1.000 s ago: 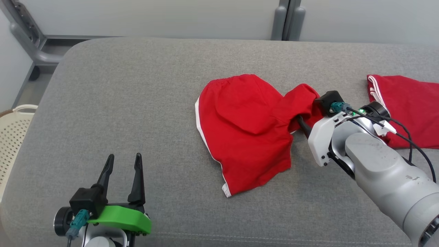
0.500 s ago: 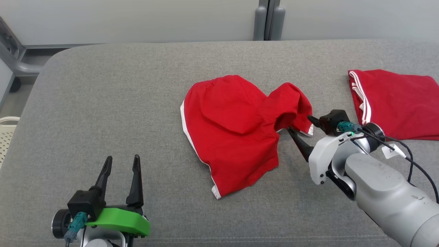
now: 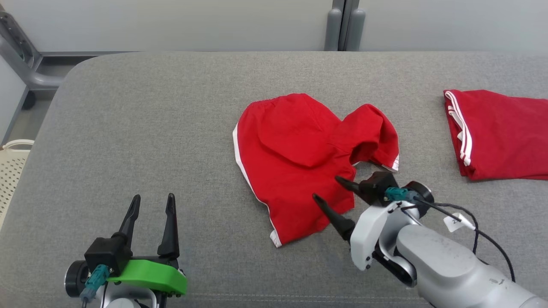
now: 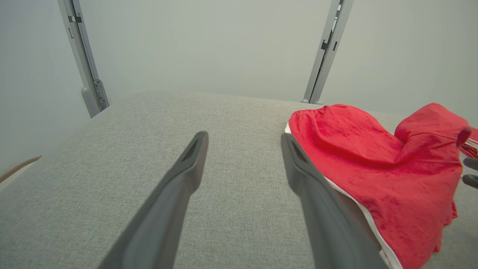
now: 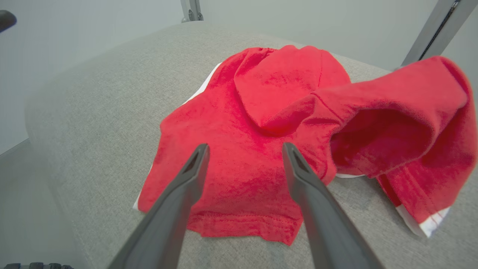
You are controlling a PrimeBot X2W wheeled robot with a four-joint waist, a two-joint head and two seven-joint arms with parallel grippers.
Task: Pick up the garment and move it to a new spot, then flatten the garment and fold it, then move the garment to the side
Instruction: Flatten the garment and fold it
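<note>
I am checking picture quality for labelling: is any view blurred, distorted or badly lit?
Head view: sharp, evenly lit, only soft shadows beside the shorts. Left wrist view: the fingers are softly blurred near the lens. Right wrist view: wide-angle stretch, and the table goes hazy toward the left edge.

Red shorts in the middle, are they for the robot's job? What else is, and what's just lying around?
For the job: crumpled red shorts; right gripper, open, at their near hem; left gripper, open, apart from them; grey padded surface under them.
Just lying about: folded red garment at the far right; pale basket at the left edge.
</note>
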